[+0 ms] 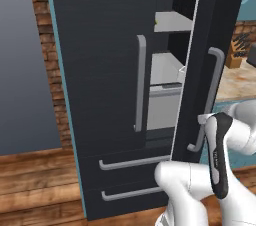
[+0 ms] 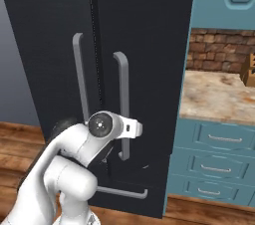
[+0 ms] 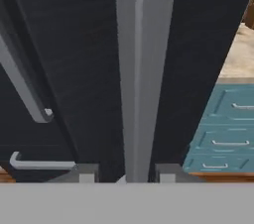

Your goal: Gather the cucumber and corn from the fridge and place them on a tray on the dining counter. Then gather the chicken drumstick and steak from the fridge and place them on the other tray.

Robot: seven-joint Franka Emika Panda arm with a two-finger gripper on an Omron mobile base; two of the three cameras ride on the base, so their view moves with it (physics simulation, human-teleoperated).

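The fridge (image 1: 100, 45) is a tall dark cabinet with two doors. Its right door (image 1: 215, 20) stands swung partly outward, and white shelves (image 1: 170, 21) show in the gap. My gripper (image 1: 202, 119) is open around the lower part of that door's silver bar handle (image 1: 215, 85). In the right base view the gripper (image 2: 130, 128) is at the same handle (image 2: 122, 99). The hand view has the handle (image 3: 144, 69) running between my fingertips (image 3: 87, 174). The cucumber, corn, chicken drumstick, steak, trays and dining counter are out of view.
The left door stays closed, with its handle (image 1: 141, 82) beside the gap. Two drawers with horizontal handles (image 1: 130, 164) sit below. To the right a beige counter (image 2: 219, 94) on teal drawers (image 2: 219, 139) stands close to the door. A knife block (image 1: 239, 52) stands on the counter.
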